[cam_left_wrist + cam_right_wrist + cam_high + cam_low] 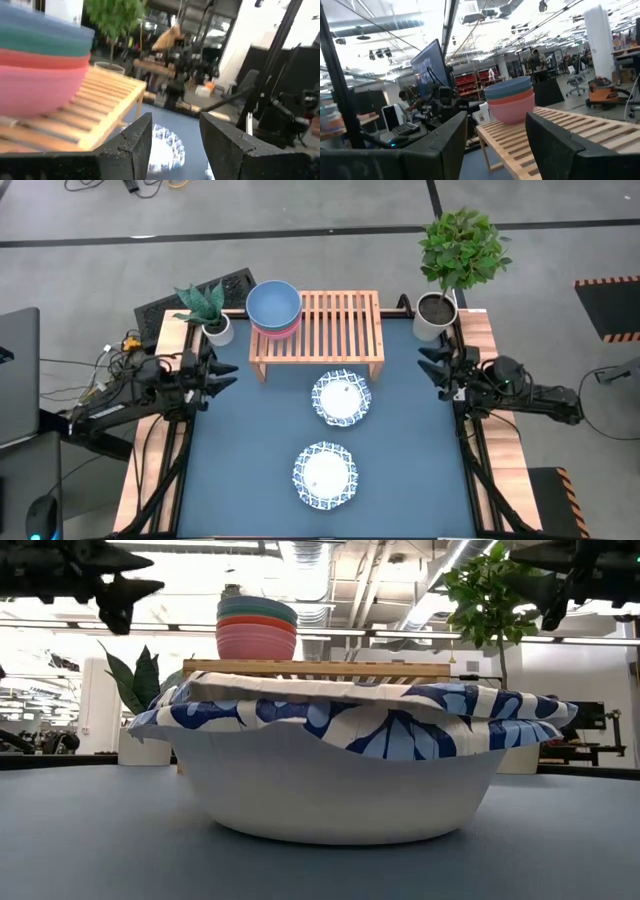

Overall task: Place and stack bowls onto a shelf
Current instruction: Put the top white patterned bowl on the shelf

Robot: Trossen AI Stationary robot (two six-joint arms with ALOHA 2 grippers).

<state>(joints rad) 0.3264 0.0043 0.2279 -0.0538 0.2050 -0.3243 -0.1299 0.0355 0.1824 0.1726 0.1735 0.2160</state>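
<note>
The blue, teal, orange and pink bowls sit nested at the left end of the light-wood shelf [335, 330]; the stack also shows in the low view [257, 628] and both wrist views [40, 70] [510, 102]. One blue-rimmed white bowl [341, 397] rests on the blue table in front of the shelf. The second one [325, 474] lies nearer the near edge and fills the low view [350, 765]. My left gripper [228, 375] hovers open at the table's left edge. My right gripper [425, 370] hovers open at the right edge.
A small spiky plant in a white pot [212, 315] stands by the shelf's left end. A taller leafy plant in a white pot [440, 305] stands at the far right corner. Blue tabletop [400, 470] lies between the two arms around the white bowls.
</note>
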